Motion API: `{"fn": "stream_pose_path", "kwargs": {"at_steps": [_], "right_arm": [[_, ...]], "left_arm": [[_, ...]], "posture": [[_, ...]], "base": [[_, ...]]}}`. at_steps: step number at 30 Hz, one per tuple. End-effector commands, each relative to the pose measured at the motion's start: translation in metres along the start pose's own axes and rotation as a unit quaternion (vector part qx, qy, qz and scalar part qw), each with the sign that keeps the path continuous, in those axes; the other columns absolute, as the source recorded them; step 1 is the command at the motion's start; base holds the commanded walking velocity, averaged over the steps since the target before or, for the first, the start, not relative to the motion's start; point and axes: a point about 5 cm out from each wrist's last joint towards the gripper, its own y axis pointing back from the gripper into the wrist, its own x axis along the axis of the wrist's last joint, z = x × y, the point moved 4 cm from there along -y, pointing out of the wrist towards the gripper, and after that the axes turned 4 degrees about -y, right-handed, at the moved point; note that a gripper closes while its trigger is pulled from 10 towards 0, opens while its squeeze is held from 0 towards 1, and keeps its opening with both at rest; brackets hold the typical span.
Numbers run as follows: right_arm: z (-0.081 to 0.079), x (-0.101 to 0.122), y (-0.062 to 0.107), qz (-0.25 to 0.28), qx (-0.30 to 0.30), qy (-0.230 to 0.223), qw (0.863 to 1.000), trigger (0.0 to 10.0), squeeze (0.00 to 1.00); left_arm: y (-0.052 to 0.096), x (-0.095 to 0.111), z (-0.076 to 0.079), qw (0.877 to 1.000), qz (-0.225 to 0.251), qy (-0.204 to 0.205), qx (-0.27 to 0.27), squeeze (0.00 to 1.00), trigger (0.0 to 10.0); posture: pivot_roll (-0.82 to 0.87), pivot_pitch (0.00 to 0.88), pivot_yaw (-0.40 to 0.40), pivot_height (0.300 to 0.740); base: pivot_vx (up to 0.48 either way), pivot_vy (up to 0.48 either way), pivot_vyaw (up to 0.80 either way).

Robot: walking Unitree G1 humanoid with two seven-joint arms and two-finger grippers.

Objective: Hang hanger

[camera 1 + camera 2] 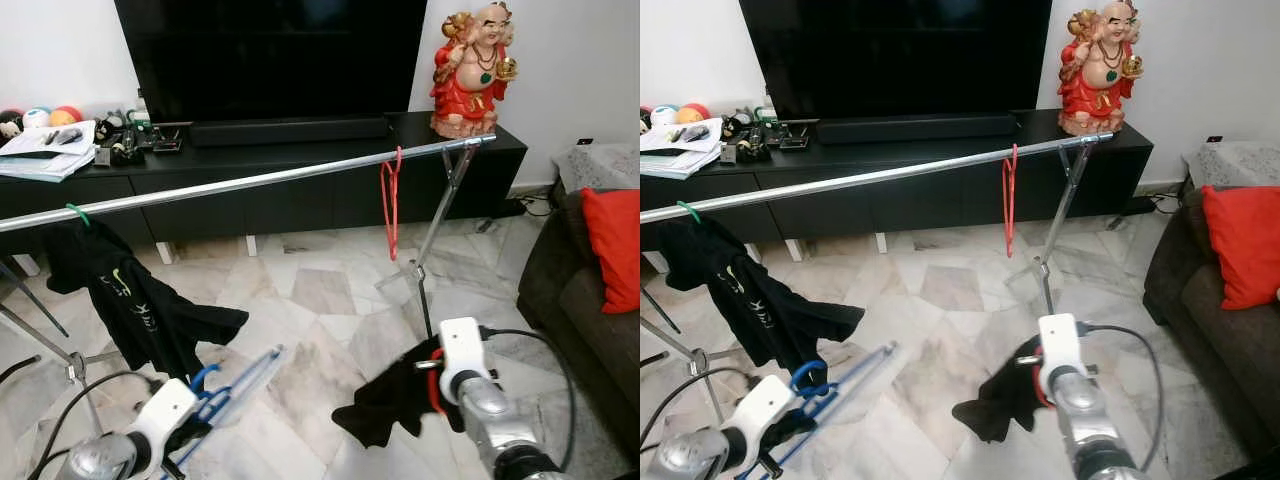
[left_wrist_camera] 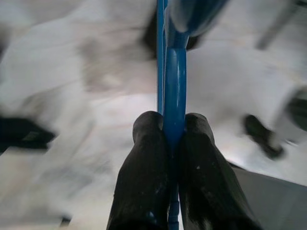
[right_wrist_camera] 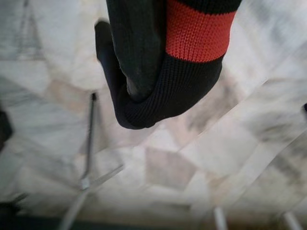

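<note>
Chrome rail (image 1: pixel 250 183) crosses in front of the TV console (image 1: pixel 300 190), carrying a black shirt (image 1: pixel 130 300) and a red hanger (image 1: pixel 391 200). Left gripper (image 2: pixel 173 139), held low, is clamped on the blue hanger (image 1: pixel 235 385). Right gripper (image 1: pixel 432 380) holds a black-red garment (image 1: pixel 390 400) low; finger state unclear.

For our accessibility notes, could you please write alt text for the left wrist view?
The left pincer is shut on a blue hanger, its two black fingers clamping the plastic. Behind lies a blurred marble floor.
</note>
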Motion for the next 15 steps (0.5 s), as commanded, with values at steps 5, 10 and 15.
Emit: {"fn": "stream_pose_path", "kwargs": {"at_steps": [5, 10, 15], "right_arm": [[-0.018, 0.01, -0.005, -0.009, 0.004, 0.004, 1.0, 10.0, 0.0], [-0.029, 0.014, -0.006, -0.008, 0.013, -0.002, 1.0, 10.0, 0.0], [-0.03, 0.015, -0.006, -0.009, 0.006, -0.011, 1.0, 10.0, 0.0]], "left_arm": [[-0.01, 0.05, 0.033, 0.99, 0.03, -0.053, -0.128, 0.0, 10.0], [-0.024, 0.085, 0.059, 0.979, 0.059, -0.062, -0.186, 0.0, 10.0], [-0.03, 0.097, 0.073, 0.975, 0.066, -0.064, -0.202, 0.0, 10.0]], "posture": [[-0.01, 0.0, -0.003, 0.74], [-0.01, 0.0, 0.0, 0.74], [-0.01, 0.0, -0.001, 0.74]], "base": [[0.0, 0.0, 0.0], [0.0, 0.0, 0.0], [0.0, 0.0, 0.0]]}}
